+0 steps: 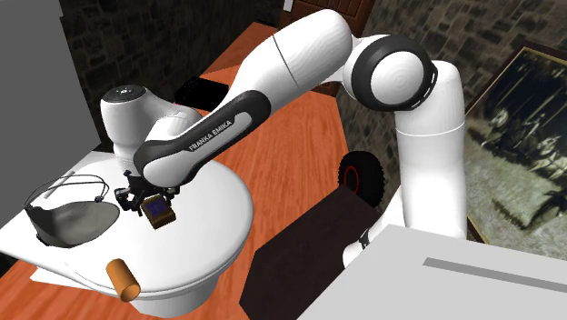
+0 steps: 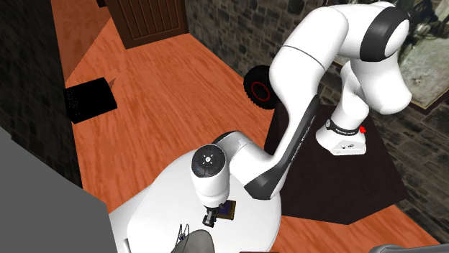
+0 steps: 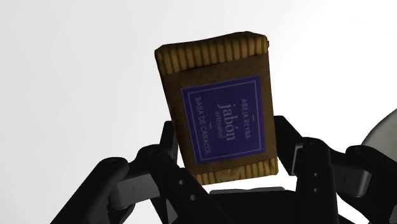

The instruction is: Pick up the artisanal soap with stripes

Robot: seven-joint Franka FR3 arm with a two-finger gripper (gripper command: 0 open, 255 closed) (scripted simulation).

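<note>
The soap (image 3: 219,108) is a brown bar with tan striped ends and a dark blue label. In the wrist view it sits between the two black fingers (image 3: 167,146), which press on its long sides. My gripper (image 3: 226,153) is shut on it. In the shoulder view the gripper (image 1: 150,202) points down over the round white table (image 1: 218,227), with the soap (image 1: 157,211) at its tips. The second exterior view shows the gripper (image 2: 212,214) and the soap (image 2: 227,210) at the table's near part. I cannot tell whether the bar still rests on the tabletop.
A dark bowl-like object (image 1: 68,220) with thin wire glasses (image 1: 68,182) lies by the gripper toward the shoulder view's left. An orange cylinder (image 1: 121,278) lies at the table's front edge. A black wheel with a red rim (image 2: 260,89) stands on the wooden floor.
</note>
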